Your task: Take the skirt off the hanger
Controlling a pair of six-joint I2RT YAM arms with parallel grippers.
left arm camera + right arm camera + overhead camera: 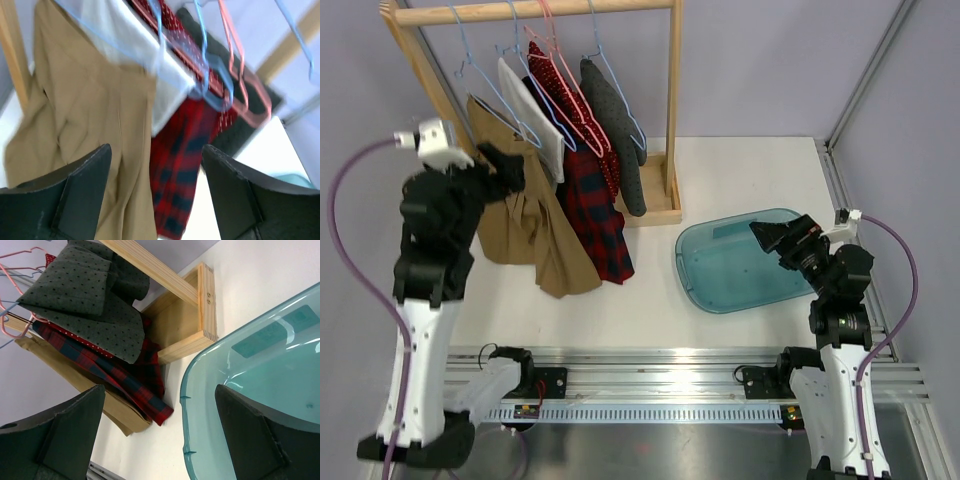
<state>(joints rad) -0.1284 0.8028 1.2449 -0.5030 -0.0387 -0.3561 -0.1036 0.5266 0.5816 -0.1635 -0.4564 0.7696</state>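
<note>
**Skirt (535, 235) on its hanger (470, 70), both grippers empty**

Much of the skirt's upper edge is visible in the top view, above the left gripper and beside a white garment (535, 115). How it is fastened to the blue wire hanger cannot be made out. The left wrist view is blurred. The rack (672, 100) is cut off at the frame's upper edge, and its left foot is behind the arm.

The skirt hangs at the rack's left end, at 11 o'clock on the table (750, 170). It is tan, matte cloth falling in loose folds. Toward 3 o'clock from it hang a red and navy plaid piece (600, 220) and a grey piece (620, 140) with dark dots. The rack is pale wood with square posts and a round rail.

The left gripper (510, 165) sits at 9 o'clock of the skirt with its fingers spread, gripping nothing. Whether it touches the cloth cannot be told. The right gripper (772, 237) is spread wide and empty over the tub (720, 275) at 4 o'clock. The tub is translucent teal plastic with rounded corners.

The table is white and matte, with an aluminium rail at 6 o'clock. The walls are pale lilac-grey.
</note>
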